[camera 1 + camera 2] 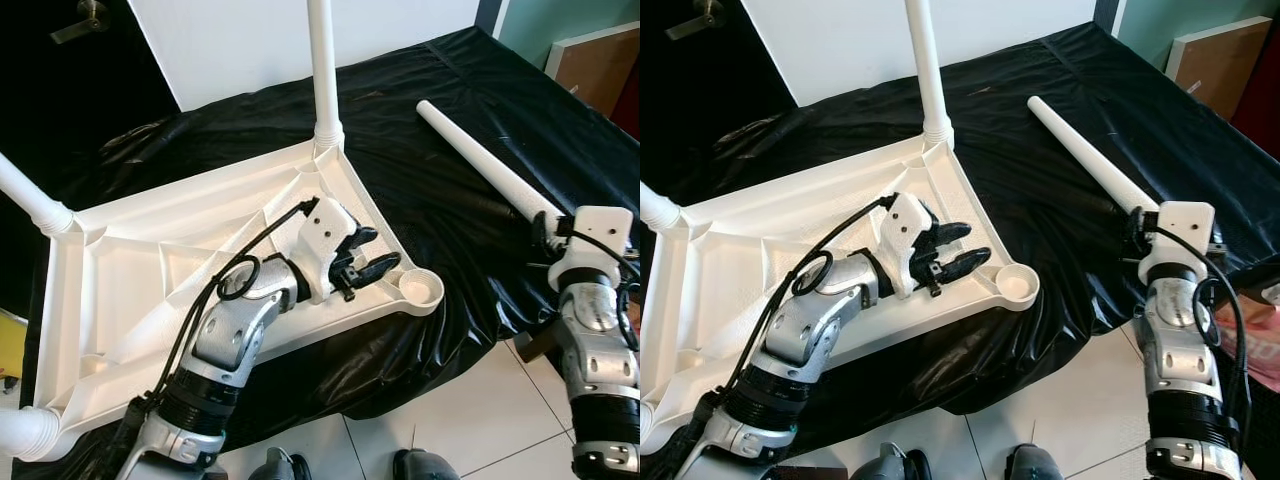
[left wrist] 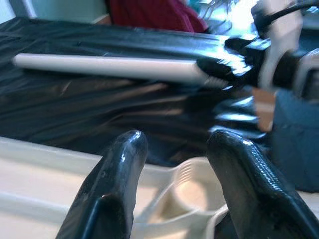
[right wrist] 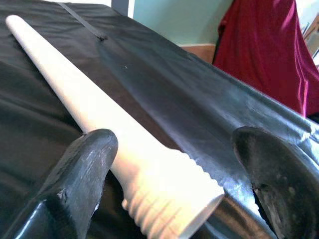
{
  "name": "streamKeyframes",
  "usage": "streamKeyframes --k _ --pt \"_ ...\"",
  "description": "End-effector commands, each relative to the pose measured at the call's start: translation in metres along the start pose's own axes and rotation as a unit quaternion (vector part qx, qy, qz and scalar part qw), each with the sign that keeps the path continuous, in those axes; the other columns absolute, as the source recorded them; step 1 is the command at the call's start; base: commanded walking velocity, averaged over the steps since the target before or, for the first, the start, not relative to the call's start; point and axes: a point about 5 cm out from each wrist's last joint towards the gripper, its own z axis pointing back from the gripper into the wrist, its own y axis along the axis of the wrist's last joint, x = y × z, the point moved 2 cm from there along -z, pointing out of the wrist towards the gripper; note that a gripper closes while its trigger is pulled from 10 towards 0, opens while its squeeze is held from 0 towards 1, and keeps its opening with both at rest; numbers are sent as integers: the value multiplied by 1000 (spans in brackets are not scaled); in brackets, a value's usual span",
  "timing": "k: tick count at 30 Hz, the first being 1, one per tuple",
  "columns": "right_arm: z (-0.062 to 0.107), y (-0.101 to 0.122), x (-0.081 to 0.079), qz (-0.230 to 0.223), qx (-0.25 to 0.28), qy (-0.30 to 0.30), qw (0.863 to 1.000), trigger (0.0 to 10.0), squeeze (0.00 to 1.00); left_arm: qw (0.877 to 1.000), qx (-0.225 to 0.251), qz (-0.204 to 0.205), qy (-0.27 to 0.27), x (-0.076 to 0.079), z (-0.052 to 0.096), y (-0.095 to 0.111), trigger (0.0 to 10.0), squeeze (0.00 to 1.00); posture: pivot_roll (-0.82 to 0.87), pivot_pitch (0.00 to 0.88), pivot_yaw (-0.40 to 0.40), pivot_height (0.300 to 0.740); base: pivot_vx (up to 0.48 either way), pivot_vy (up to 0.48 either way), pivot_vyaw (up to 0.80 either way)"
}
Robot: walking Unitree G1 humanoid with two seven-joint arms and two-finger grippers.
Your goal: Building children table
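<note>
A white plastic tabletop lies upside down on the black-covered surface. One leg stands screwed into its far corner and another leg rises at the left. My left gripper hovers open over the tabletop's rim, just short of the empty corner socket. A loose white leg lies on the black sheet to the right. Its threaded end sits between the fingers of my open right gripper, which is not closed on it.
The black sheet drapes over the front edge onto white floor tiles. A brown board leans at the far right. Red fabric hangs beyond the surface. A white wall stands behind.
</note>
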Motion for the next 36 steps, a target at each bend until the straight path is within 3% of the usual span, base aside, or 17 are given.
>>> streamKeyframes --k 1,5,6,11,13,22,33,36 --pt "2 -4 4 -5 -11 1 1000 10000 0 1000 6 -3 -8 5 0 0 10000 0 -129 160 93 740 0 0 0" --pt "3 -8 4 -20 -24 17 999 10000 0 1000 9 -1 -14 9 -3 0 10000 0 -135 161 94 740 0 0 0" --pt "3 -13 0 -39 -43 53 997 10000 0 1000 12 2 -15 12 -6 1 10000 0 -141 160 94 740 0 0 0" --pt "4 -17 -4 -59 -58 86 993 10000 0 1000 19 7 -17 16 -9 3 10000 0 -143 163 93 740 0 0 0" --pt "2 -20 0 -65 -71 89 991 10000 0 999 23 6 -22 19 -11 5 10000 0 -144 164 92 740 0 0 0" --pt "-4 -28 15 -44 -97 73 992 10000 0 999 23 6 -22 21 -12 6 10000 0 -138 166 91 740 0 0 0" --pt "-10 -29 7 -42 -104 105 988 10000 0 999 24 6 -23 22 -13 7 10000 0 -133 171 99 740 0 0 0" --pt "-16 -28 -3 -36 -106 138 984 10000 0 999 25 4 -24 22 -15 9 10000 0 -125 180 101 740 0 0 0"
